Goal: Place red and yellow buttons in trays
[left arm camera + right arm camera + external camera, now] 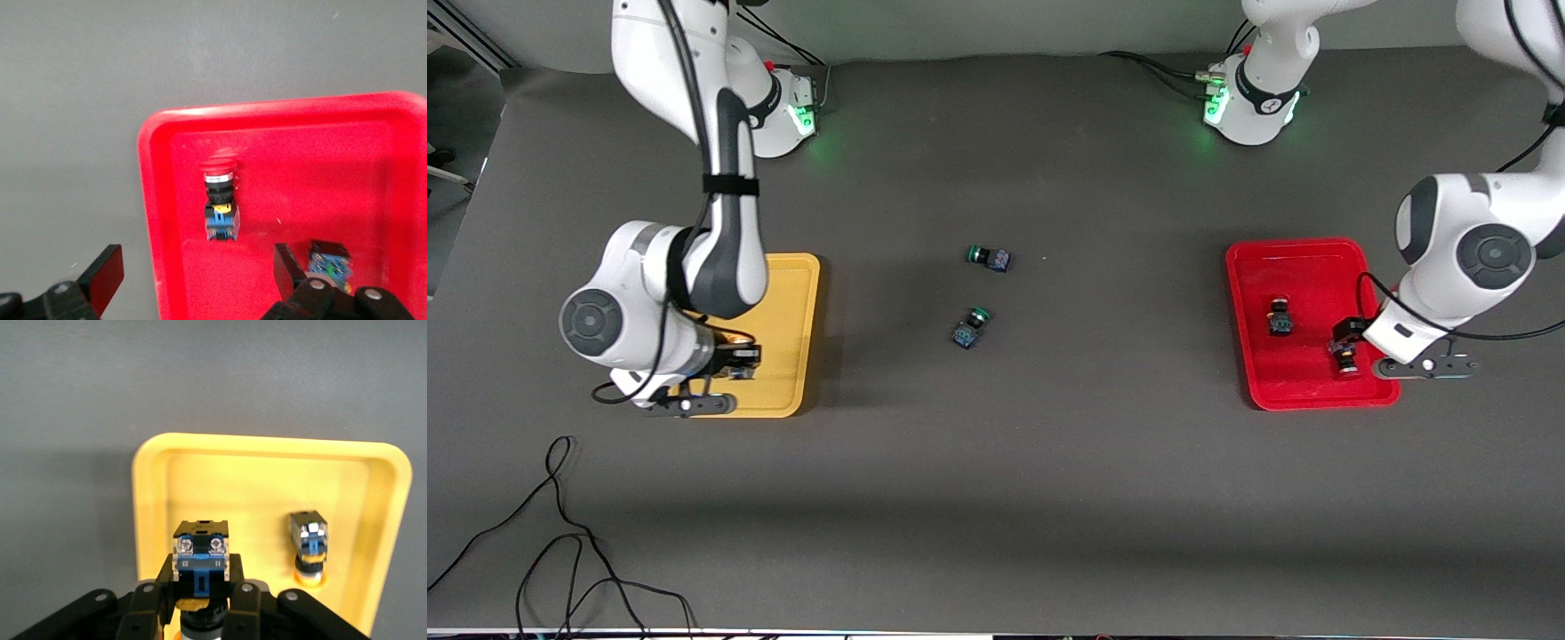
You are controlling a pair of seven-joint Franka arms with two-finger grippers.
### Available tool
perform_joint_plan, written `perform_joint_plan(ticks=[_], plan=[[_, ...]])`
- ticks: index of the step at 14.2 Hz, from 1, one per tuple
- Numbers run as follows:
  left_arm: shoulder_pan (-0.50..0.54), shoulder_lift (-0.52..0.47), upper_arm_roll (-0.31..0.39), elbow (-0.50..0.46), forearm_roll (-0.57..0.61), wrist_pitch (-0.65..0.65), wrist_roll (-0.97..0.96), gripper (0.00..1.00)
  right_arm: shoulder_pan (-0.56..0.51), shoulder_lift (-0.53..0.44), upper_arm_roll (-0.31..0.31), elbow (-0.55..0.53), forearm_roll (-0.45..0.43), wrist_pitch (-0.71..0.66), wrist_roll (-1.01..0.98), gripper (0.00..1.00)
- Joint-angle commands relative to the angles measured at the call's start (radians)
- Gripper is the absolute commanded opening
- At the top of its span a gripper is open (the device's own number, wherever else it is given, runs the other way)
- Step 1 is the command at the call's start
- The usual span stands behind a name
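Note:
My right gripper (200, 587) is shut on a yellow button (200, 553), bluish base up, over the yellow tray (253, 463). In the front view it (734, 360) hangs over the tray's (791, 293) nearer part. A second yellow button (309, 543) lies in that tray. My left gripper (197, 273) is open and empty over the nearer corner of the red tray (280, 113), one finger (107, 277) over the table. A red button (220, 200) lies in the tray, another (330, 260) beside the other finger. The front view shows both (1280, 317) (1345, 358), the tray (1307, 267) and the gripper (1356, 348).
Two green-capped switches lie mid-table, one (989, 257) farther from the front camera than the other (970, 325). A loose black cable (560, 533) lies at the table's front edge toward the right arm's end.

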Motion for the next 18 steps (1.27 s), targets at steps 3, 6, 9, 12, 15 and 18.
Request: perform_joint_plan(ticks=[3,6,9,12,15,18], plan=[[-0.026,-0.036,-0.061,0.302,-0.161,-0.407,0.007,1.0,0.034,0.044,0.034,-0.156,0.224,0.136,-0.159,0.04],[-0.026,-0.036,-0.109,0.451,-0.181,-0.533,0.027,1.0,0.033,0.044,0.049,-0.156,0.227,0.129,-0.141,1.0],[-0.021,-0.076,-0.117,0.482,-0.192,-0.588,0.079,1.0,0.048,0.007,0.031,-0.138,0.212,0.123,-0.049,1.0],[-0.065,-0.219,-0.086,0.316,-0.223,-0.517,0.079,1.0,0.067,-0.011,-0.046,-0.049,0.126,0.017,0.04,1.0],[-0.33,-0.23,0.205,0.314,-0.227,-0.522,0.081,1.0,0.089,-0.013,-0.153,0.13,0.017,-0.217,0.123,1.0],[-0.348,-0.237,0.222,0.304,-0.229,-0.518,0.082,1.0,0.102,-0.013,-0.251,0.271,-0.029,-0.402,0.155,1.0]])
